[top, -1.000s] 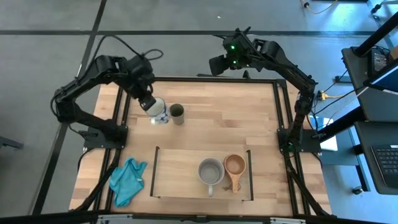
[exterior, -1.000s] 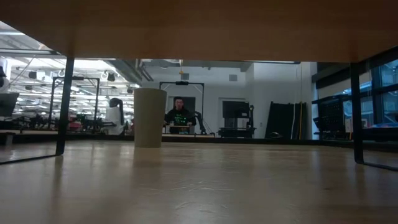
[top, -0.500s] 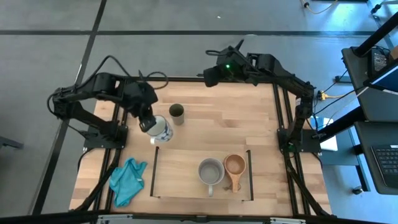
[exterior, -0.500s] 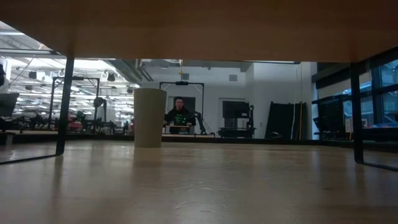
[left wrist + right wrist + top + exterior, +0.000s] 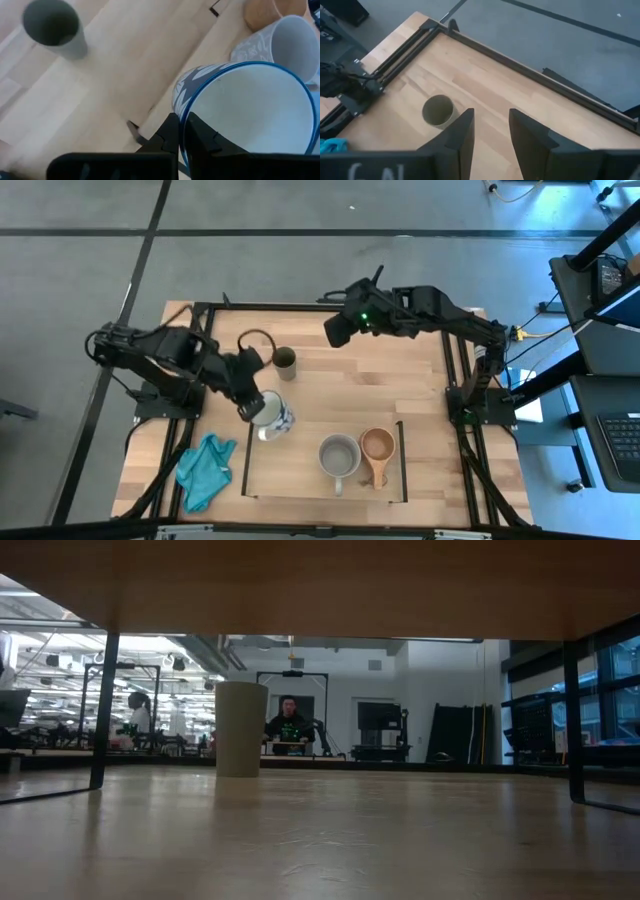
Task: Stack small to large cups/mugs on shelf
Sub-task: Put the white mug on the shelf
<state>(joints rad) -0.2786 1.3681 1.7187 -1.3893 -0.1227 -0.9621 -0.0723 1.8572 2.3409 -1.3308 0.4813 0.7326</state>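
Fingers of my left gripper [image 5: 180, 137] pinched the white mug [image 5: 270, 413] by its rim above the shelf's [image 5: 300, 475] left end, my right fingers [image 5: 490, 132] were open to the right of the olive cup [image 5: 285, 362], and lowering seemed next.

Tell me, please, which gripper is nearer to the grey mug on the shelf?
The left. The left gripper, shut on the white mug, is at the shelf's left end, beside the grey mug. The right gripper hovers open over the table's far side.

white mug [image 5: 271, 414] tilted over shelf [image 5: 290, 465]
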